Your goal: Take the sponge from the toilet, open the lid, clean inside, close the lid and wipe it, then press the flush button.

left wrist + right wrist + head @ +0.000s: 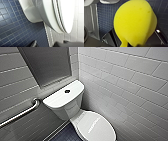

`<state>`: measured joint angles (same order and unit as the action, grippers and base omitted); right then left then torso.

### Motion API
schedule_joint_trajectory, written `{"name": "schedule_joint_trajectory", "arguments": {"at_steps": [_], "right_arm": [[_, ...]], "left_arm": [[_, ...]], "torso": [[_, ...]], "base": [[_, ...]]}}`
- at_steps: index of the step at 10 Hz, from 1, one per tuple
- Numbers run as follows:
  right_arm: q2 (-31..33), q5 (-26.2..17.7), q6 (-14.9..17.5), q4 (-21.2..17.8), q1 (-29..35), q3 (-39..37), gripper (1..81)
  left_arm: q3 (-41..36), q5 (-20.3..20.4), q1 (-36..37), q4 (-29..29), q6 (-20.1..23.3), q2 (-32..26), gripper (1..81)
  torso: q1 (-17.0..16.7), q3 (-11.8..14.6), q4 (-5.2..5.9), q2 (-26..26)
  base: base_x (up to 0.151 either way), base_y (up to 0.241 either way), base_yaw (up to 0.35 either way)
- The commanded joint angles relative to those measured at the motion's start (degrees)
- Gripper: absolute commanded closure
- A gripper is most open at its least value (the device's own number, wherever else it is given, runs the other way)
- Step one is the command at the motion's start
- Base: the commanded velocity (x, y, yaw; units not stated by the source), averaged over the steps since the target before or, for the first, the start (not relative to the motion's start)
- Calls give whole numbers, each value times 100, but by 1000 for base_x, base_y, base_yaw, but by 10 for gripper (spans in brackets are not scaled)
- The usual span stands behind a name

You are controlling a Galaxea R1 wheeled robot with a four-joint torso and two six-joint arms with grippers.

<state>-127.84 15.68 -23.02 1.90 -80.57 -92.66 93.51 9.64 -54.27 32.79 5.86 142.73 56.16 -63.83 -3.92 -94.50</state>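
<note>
The bright yellow soft foam sponge (134, 21), bulged and pinched at one edge, is clamped in the right hand (134, 45) above the dark blue mosaic floor (105, 18). Farther off, the white glossy oval lid (96, 127) lies closed on the white ceramic toilet (62, 112). Farthest, the round dark flush button (67, 91) sits mid-tank.

You're facing a white-tiled bathroom corner.
Pale brick-laid wall tiles (130, 77), a frosted window (47, 64) and a metal grab bar (22, 113); dark blue mosaic floor (105, 18) lies beneath your right end effector (134, 44).

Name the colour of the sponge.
Bright yellow; the sponge shows best in the right wrist view.
</note>
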Motion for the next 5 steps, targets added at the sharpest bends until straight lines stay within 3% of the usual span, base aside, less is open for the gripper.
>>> {"name": "schedule_joint_trajectory", "arguments": {"at_steps": [1,2,3,4,5], "right_arm": [[221,-293,8,126,80,100,811],[195,-293,8,126,80,91,811],[169,-293,8,127,80,83,811],[151,-293,16,135,80,74,811],[133,-293,16,127,80,56,811]], "left_arm": [[-219,-261,623,34,-200,-24,10],[-211,-253,711,34,-244,97,10],[-202,-192,790,43,-252,204,10],[-193,-69,843,43,-287,266,10],[-193,2,922,43,-383,310,10]], "torso": [[-2,4,0,0],[0,-44,-351,0],[0,-48,-450,0],[0,-50,-123,0],[0,-53,-234,2]], "base": [[0,0,0],[0,0,0],[0,0,0],[0,0,0],[0,0,0]]}}
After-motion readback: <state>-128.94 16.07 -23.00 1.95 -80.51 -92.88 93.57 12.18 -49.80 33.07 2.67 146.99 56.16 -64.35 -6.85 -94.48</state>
